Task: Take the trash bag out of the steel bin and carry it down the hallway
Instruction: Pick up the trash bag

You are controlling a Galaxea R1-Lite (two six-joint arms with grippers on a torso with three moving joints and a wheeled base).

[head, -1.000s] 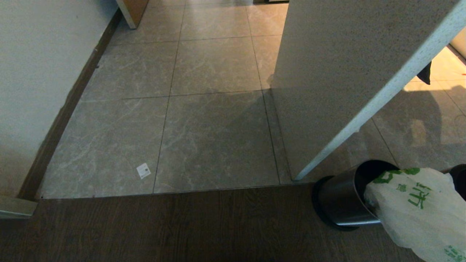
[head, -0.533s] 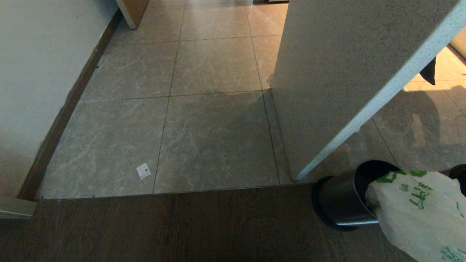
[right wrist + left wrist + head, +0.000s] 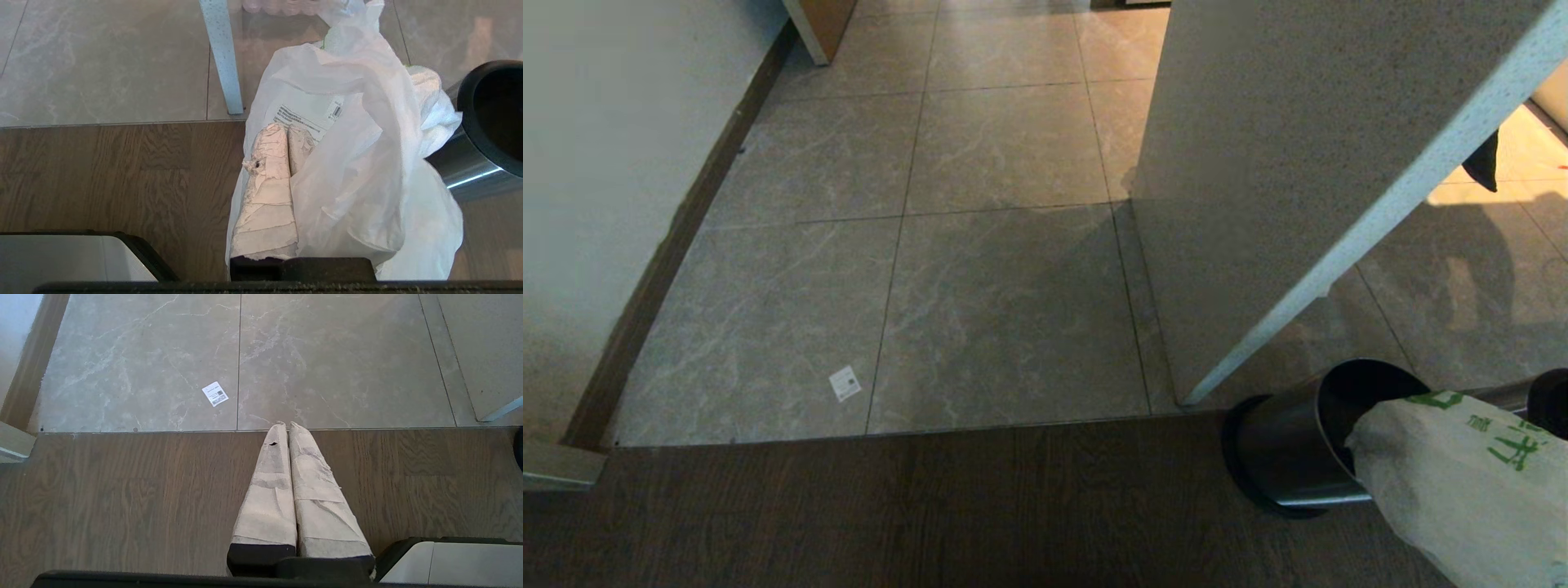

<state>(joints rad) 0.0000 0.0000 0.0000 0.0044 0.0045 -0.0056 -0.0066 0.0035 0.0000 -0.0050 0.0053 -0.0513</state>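
The trash bag [image 3: 359,163], thin white plastic with green print, hangs bunched from my right gripper [image 3: 288,128], which is shut on its upper folds. Plastic drapes over one finger. In the head view the trash bag [image 3: 1462,482] fills the lower right corner in front of the steel bin [image 3: 1282,457], and the right gripper is out of sight there. The steel bin [image 3: 470,163] stands just beside the bag, its mouth dark. The hallway tiles [image 3: 1005,310] stretch ahead. My left gripper [image 3: 286,425] is shut and holds nothing, parked over the wood floor.
A pale speckled slab [image 3: 1298,163] leans across the upper right, and its leg [image 3: 222,61] meets the floor near the bin. A white wall with dark skirting [image 3: 662,269] runs along the left. A small white sticker [image 3: 845,383] lies on a tile. Dark wood flooring [image 3: 890,514] lies in front.
The trash bag has shifted a little in the lower right corner of the head view. The steel bin and the floor have stayed in place.
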